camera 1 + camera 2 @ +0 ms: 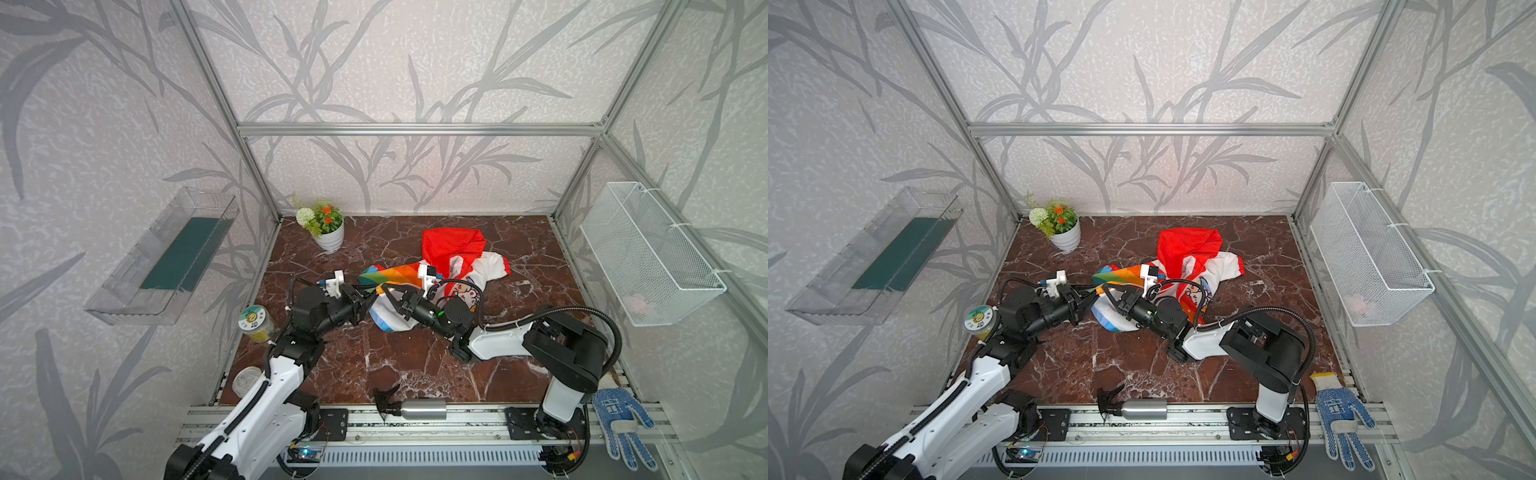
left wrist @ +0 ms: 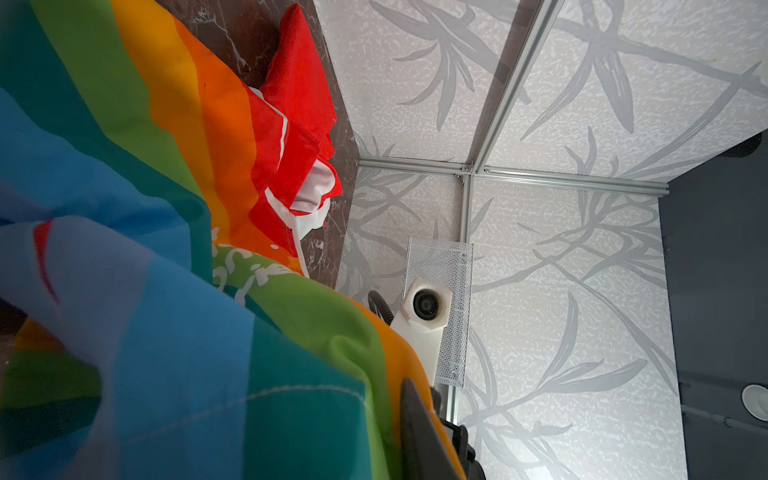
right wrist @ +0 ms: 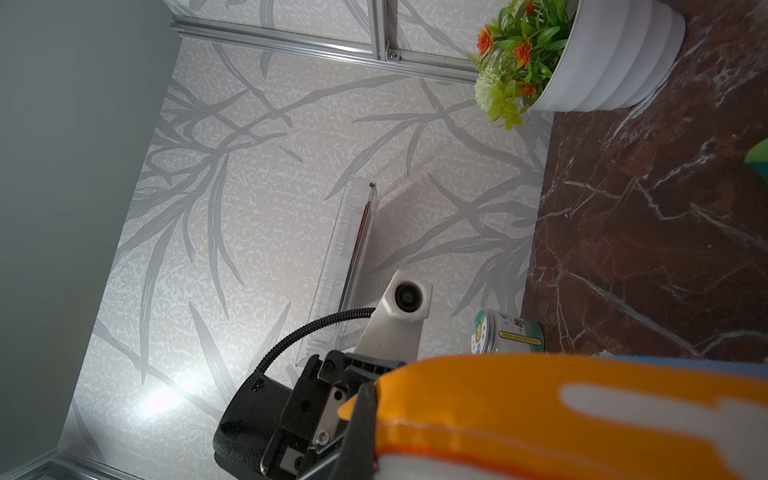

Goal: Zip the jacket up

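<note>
I'm pinching the jacket [image 1: 399, 272] hem with the right gripper [image 1: 384, 289], wanting gentle, even tension; the left gripper's [image 1: 370, 300] fingers, I cannot tell.

Soft, even light filled both top views, shadows faint and short on the marble tabletop [image 1: 415, 357]. Aluminium posts [image 1: 210, 75] bowed toward the edges. A glare patch lit the wall panel [image 3: 164, 401]; the jacket [image 2: 124, 353] nearest the left wrist lens blurred.
</note>
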